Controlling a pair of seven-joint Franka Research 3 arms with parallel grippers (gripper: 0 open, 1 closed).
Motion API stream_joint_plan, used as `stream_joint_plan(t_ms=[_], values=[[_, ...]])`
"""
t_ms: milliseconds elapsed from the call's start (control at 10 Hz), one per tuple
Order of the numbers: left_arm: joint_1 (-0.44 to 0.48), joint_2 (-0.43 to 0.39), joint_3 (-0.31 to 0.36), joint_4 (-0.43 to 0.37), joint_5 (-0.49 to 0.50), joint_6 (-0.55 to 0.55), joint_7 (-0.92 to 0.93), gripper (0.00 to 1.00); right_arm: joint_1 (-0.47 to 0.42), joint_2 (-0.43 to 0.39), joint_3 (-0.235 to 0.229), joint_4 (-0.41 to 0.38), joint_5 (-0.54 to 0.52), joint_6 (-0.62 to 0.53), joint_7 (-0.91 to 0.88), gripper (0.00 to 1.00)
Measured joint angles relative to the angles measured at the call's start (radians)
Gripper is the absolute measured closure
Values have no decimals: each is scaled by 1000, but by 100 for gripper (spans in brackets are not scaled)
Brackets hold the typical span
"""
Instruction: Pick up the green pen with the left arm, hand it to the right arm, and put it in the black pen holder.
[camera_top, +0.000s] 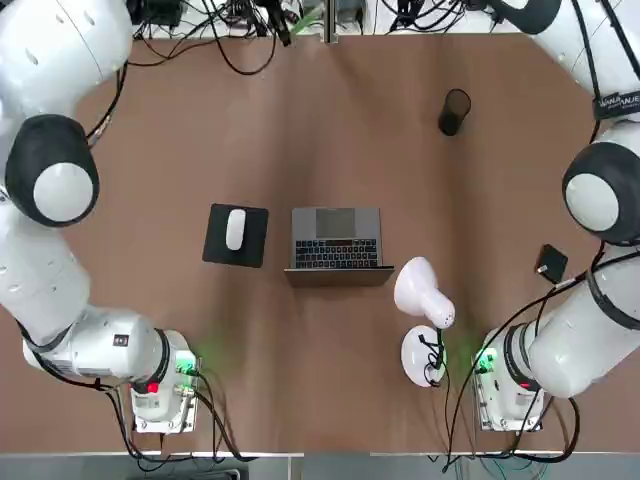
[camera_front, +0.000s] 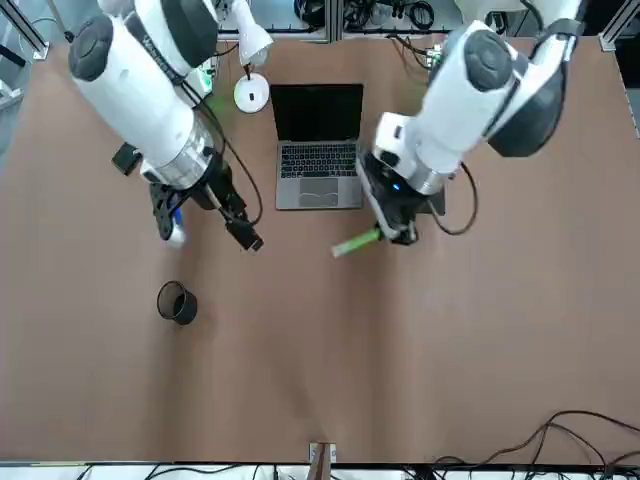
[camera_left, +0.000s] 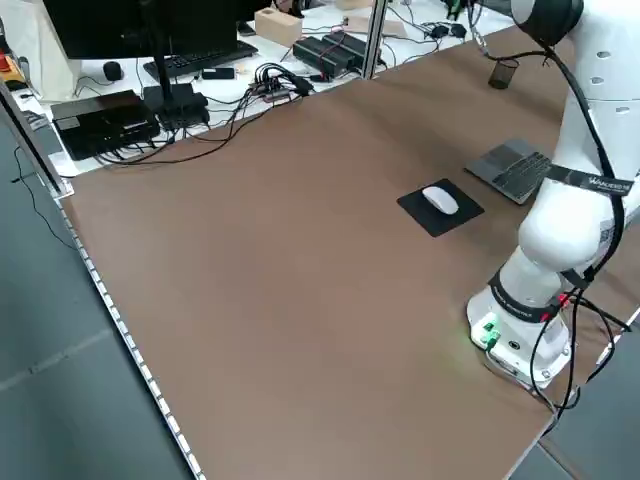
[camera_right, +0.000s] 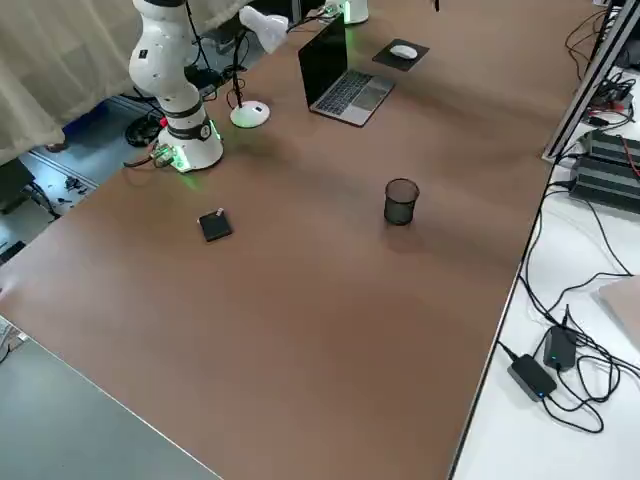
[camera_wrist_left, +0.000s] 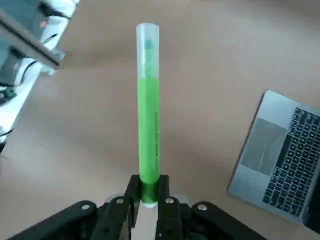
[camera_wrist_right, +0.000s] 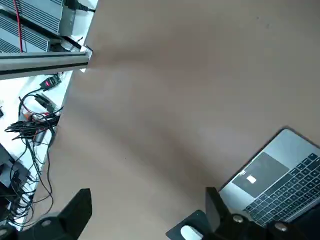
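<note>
Green and slim, clear-capped at one end — the pen (camera_wrist_left: 149, 120) is pinched in the left tool (camera_wrist_left: 149, 192).

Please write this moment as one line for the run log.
left gripper: shut on green pen, beyond laptop | right gripper: open, empty | pen holder: upright, empty | handover: not yet done

The left hand (camera_wrist_left: 149, 185) is held out over the middle with its fingers closed in a grip. The right hand (camera_wrist_right: 149, 197) is poised apart, farther right, pointed downward, its fingers spread wide.
</note>
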Motion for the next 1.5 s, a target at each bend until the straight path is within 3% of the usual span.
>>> stream_joint_plan(t_ms=[300, 600, 700, 1100, 1500], values=[[-105, 33, 3, 24, 75, 1, -43, 82, 58, 0, -1, 7, -38, 25, 76, 7], [-170, 65, 32, 66, 84, 1, -81, 82, 111, 20, -1, 7, -92, 73, 173, 14], [-191, 68, 53, 78, 84, 2, -86, 82, 121, 32, -1, 7, -99, 82, 190, 32], [-204, 69, 63, 112, 84, 2, -89, 82, 126, 59, -2, 7, -107, 87, 195, 39], [-204, 69, 64, 115, 84, 2, -90, 82, 128, 60, -2, 10, -110, 88, 206, 62]])
